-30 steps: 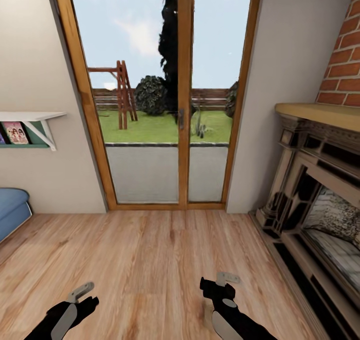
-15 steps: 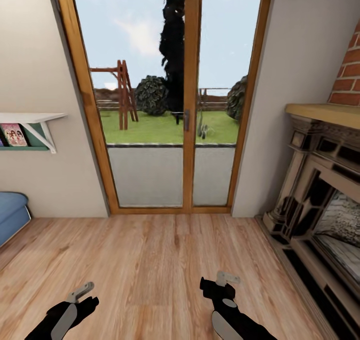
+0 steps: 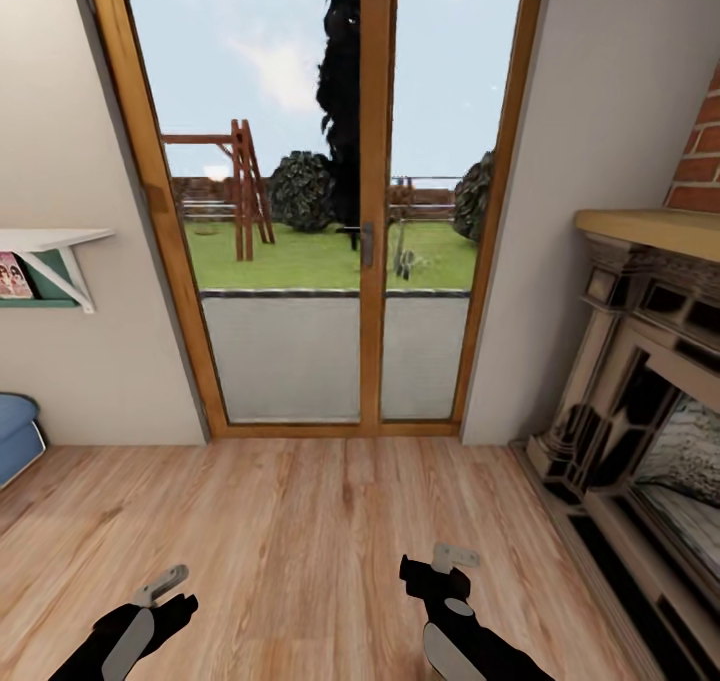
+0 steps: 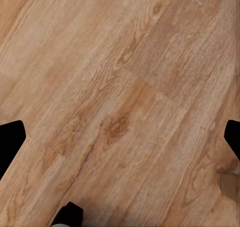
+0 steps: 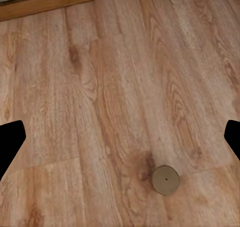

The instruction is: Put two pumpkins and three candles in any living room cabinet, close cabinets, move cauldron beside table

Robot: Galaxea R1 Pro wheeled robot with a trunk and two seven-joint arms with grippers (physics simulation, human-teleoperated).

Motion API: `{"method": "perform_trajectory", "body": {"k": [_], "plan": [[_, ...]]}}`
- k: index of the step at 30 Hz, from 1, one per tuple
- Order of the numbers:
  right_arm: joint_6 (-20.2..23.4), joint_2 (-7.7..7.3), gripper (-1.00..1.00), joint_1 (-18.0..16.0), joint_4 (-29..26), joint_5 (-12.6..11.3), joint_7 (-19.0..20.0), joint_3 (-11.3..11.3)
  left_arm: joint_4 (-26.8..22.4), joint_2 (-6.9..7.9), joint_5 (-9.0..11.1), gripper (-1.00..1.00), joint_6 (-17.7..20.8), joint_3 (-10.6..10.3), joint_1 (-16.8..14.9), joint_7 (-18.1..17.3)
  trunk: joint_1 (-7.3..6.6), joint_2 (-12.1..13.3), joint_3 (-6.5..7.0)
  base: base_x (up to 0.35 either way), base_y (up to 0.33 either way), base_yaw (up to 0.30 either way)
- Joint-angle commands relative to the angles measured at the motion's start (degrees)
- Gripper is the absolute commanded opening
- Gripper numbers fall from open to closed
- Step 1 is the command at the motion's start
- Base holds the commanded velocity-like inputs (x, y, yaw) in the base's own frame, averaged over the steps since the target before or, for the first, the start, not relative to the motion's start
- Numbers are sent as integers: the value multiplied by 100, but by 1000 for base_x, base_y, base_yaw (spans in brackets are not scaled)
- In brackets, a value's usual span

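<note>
A candle (image 5: 165, 180), a short pale round stub with a dark dot in its top, stands on the wooden floor (image 5: 115, 87) below my right gripper (image 5: 120, 137). That gripper is open and empty, its dark fingertips (image 5: 10, 139) far apart. My left gripper (image 4: 120, 137) is open too, above bare floorboards. In the head view both grippers hang low over the floor, the left (image 3: 165, 596) and the right (image 3: 440, 566). The pumpkins, the cabinet, the cauldron and the table are out of view.
A wood-framed glass double door (image 3: 370, 211) stands straight ahead, with a garden behind it. A dark carved fireplace (image 3: 640, 401) under a brick chimney fills the right side. A white wall shelf (image 3: 45, 246) and a blue cushion (image 3: 15, 436) are at the left.
The whole picture has shifted: the door looks larger, the shelf has slid left and the fireplace right, so the camera has moved forward. Both arms keep their pose.
</note>
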Motion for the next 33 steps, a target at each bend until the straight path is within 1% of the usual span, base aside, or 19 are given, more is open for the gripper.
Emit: {"method": "perform_trajectory", "body": {"k": [1, 23, 26, 33], "plan": [[-9, -6, 100, -9, -10, -39, -41, 35, -14, -1, 60, 100, 28, 5, -1, 39, 3, -5, -8, 252, -29, 0], [-9, -5, 100, -9, -9, -41, -38, 35, -14, -1, 60, 100, 28, 0, -3, 39, 3, -5, -8, 259, -6, 0], [-9, -5, 100, -9, -9, -41, -39, 35, -14, -1, 60, 100, 28, 0, -1, 39, 3, -5, -8, 131, -44, 0], [-9, -5, 100, -9, -9, -41, -38, 35, -59, -9, 69, 100, 28, 1, -5, 37, 3, -5, -8, 20, -7, 0]]}}
